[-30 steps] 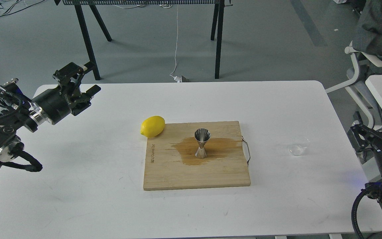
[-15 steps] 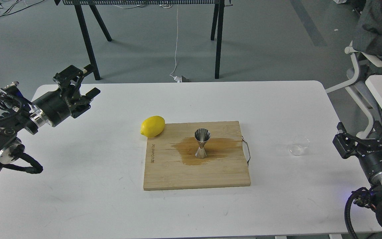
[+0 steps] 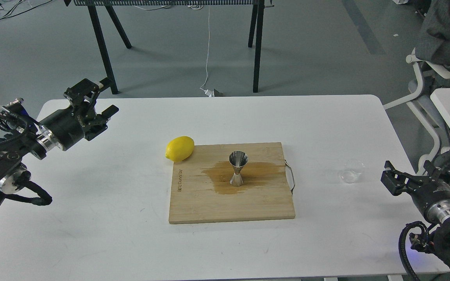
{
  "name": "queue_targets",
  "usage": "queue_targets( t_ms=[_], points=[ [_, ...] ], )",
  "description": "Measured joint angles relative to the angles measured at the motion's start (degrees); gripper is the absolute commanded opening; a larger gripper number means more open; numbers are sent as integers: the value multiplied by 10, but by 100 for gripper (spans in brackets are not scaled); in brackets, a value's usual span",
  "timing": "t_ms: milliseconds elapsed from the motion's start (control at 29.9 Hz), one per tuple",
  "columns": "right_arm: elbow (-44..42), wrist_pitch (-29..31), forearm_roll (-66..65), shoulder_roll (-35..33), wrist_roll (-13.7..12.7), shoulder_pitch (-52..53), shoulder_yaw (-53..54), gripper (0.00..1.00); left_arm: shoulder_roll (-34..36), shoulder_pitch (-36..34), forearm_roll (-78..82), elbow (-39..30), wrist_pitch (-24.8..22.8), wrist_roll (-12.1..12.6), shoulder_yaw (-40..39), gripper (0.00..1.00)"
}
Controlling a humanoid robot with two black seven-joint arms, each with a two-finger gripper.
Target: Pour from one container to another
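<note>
A small clear cup [image 3: 352,171] stands upright on the white table, right of the cutting board. The steel hourglass jigger [image 3: 238,168] stands upright on the wooden board [image 3: 193,203], in the middle of a brown wet stain [image 3: 260,171]. My right gripper [image 3: 406,171] hovers low at the table's right edge, a short way right of the cup and not touching it; its fingers are spread and hold nothing. My left gripper [image 3: 108,96] is open and empty over the table's far left corner, far from both containers.
A yellow lemon [image 3: 180,148] lies at the board's far left corner. A metal handle [image 3: 290,177] sticks out of the board's right side, toward the cup. Black table legs [image 3: 257,47] and a white chair [image 3: 424,89] stand beyond the table.
My right gripper has come down and swung leftward, its fingers now pointing toward the cup. The left gripper has barely shifted. Cup, jigger and lemon have not moved.
</note>
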Motion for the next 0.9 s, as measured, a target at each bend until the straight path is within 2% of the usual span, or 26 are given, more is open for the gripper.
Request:
queue_targets(
  t_ms=[435, 903],
  points=[
    [-6, -110, -10, 0, -2, 69, -53, 99, 0, 3, 0, 0, 0, 0, 0, 94],
    [-34, -134, -18, 1, -1, 106, -97, 99, 0, 8, -1, 8, 0, 0, 0, 95]
  ],
)
